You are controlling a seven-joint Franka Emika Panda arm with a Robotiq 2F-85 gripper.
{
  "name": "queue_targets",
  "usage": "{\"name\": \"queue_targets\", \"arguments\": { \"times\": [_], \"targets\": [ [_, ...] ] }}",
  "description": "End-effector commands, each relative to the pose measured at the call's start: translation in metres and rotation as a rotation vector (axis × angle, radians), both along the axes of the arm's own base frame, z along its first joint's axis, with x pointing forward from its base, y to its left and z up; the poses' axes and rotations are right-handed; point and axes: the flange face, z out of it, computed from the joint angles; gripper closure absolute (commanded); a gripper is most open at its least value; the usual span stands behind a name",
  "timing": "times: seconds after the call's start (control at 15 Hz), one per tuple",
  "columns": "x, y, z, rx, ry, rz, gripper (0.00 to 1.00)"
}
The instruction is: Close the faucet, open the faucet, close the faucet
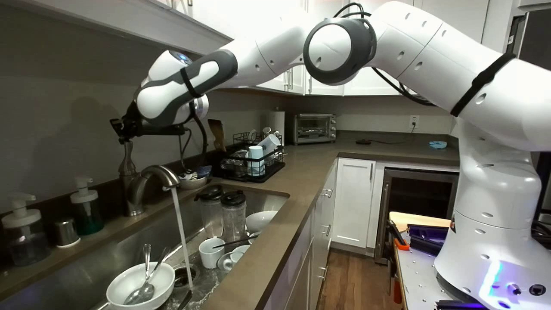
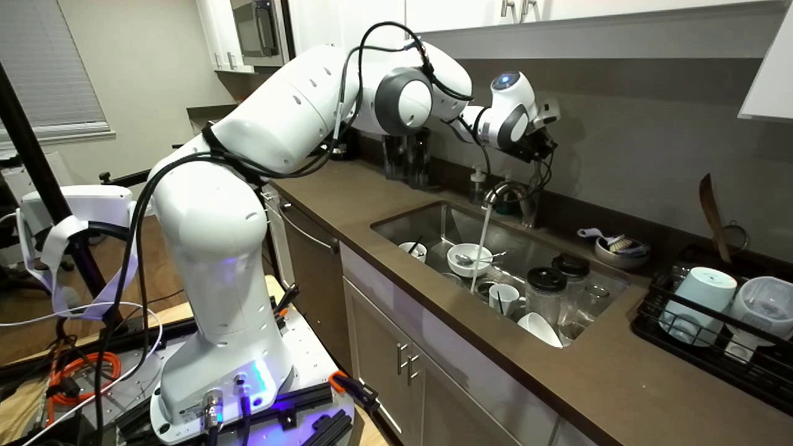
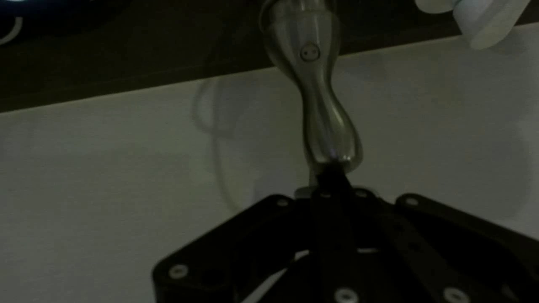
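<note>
Nearest in the wrist view, the gripper (image 3: 332, 174), its jaws together, stood at the handle tip (image 3: 337, 149) of the faucet (image 1: 137, 193) behind the sink (image 1: 86, 271); beyond, water (image 1: 181, 237) ran, so a closing remained, first or last unclear.

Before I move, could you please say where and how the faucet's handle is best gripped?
I'd probably grip the handle at its waist, coming over the sink: it narrows there, flares toward the tip, and rises above the spout with the wall behind.
</note>
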Motion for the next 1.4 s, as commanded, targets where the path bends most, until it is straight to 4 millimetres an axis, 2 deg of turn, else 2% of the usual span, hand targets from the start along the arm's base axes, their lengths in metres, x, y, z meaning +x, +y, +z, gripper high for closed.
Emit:
{"name": "queue_targets", "arguments": {
  "times": [0.0, 0.4, 0.8, 1.33],
  "targets": [
    [-0.015, 0.007, -0.01, -0.023, 0.042, 0.009, 1.0],
    [-0.039, 0.011, -0.016, -0.032, 0.03, 0.01, 1.0],
    [-0.077, 0.018, -0.033, -0.039, 0.02, 0.007, 1.0],
    [-0.117, 0.013, -0.029, -0.056, -0.085, -0.035, 1.0]
  ]
}}
